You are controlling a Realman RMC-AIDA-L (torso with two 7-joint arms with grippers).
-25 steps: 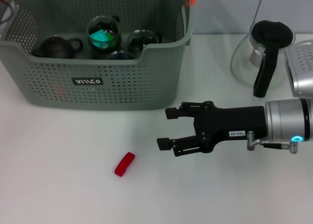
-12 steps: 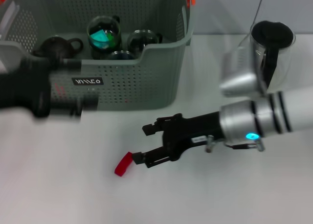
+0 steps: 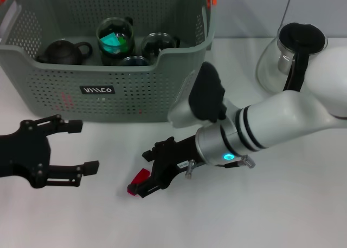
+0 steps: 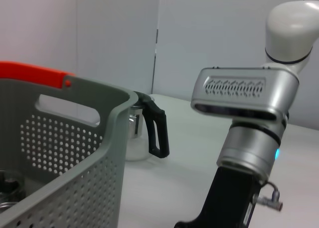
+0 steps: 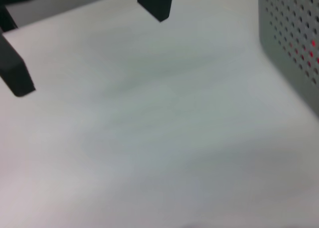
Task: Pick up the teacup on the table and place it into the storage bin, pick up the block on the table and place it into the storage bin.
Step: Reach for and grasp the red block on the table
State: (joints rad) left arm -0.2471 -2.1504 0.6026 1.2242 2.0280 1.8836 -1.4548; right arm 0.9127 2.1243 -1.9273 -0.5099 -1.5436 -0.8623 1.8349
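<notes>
Where the white worktop (image 3: 81, 221) lies bare, one red block (image 3: 137, 182) is seen, with the right gripper (image 3: 145, 175) lowered over it, jaws spread around it but not visibly closed. One left gripper (image 3: 81, 146) is held at the left, jaws open and empty. One storage bin (image 3: 135, 91) is counted, containing one dark teapot (image 3: 62, 51) and three glass cups (image 3: 114, 37). Its label is not legible. One glass carafe (image 3: 290, 58) is seen at the right.

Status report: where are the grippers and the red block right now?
Right gripper down at red block, grasp unclear. Left gripper open, idle, front-left of storage bin. Nothing blocking.
</notes>
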